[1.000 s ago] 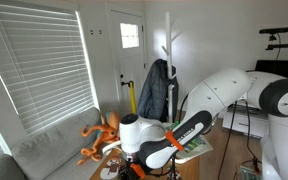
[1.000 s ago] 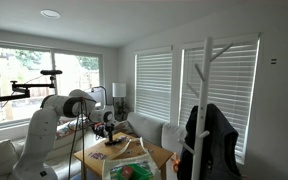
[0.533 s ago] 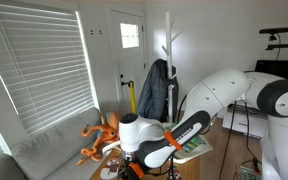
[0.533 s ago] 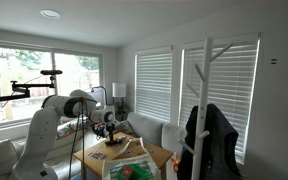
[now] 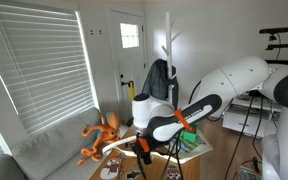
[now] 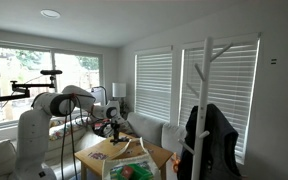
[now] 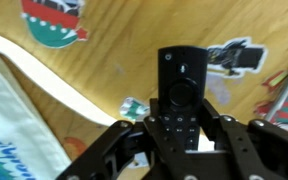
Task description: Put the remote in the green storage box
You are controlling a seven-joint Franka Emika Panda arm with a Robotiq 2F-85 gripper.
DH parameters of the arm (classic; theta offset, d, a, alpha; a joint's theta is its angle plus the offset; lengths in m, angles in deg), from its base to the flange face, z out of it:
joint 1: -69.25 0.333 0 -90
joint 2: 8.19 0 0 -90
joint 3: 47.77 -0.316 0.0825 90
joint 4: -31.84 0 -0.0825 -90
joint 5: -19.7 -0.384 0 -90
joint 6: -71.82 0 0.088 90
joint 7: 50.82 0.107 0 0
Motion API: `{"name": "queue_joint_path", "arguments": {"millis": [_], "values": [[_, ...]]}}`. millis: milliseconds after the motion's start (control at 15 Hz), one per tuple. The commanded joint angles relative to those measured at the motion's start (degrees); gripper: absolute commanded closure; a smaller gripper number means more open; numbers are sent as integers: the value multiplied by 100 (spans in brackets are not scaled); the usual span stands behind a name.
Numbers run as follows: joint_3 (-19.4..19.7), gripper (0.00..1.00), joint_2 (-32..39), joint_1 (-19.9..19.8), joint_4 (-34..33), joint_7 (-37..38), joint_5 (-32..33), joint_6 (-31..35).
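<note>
The gripper (image 7: 182, 128) clamps the slim black plastic remote (image 7: 181, 80) above the wooden worktop's (image 7: 114, 60) middle. Carry it level over the rim of the green rectangular storage box (image 7: 54, 75) at the worktop's corner before releasing.

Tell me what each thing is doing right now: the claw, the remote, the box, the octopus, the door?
Claw: shut on the remote.
Remote: held in the claw, buttons up, not in the box yet.
Box: open on top, beside the claw.
Octopus: sitting by itself, nobody touching it.
Door: shut.
</note>
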Motion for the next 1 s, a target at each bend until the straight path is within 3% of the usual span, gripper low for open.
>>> {"name": "queue_joint_path", "arguments": {"millis": [0, 200, 267, 333, 467, 533, 933], "values": [[255, 83, -1032, -471, 1054, 338, -133, -186], [457, 83, -1819, -931, 1776, 484, -284, -354], [296, 83, -1078, -873, 1130, 263, -105, -294], [322, 58, -1228, -979, 1274, 213, -104, -299], [301, 58, -1240, -992, 1275, 184, -103, -299], [258, 83, -1152, -955, 1216, 273, -166, -274], [714, 83, -1725, -1528, 1182, 769, -424, -588]]}}
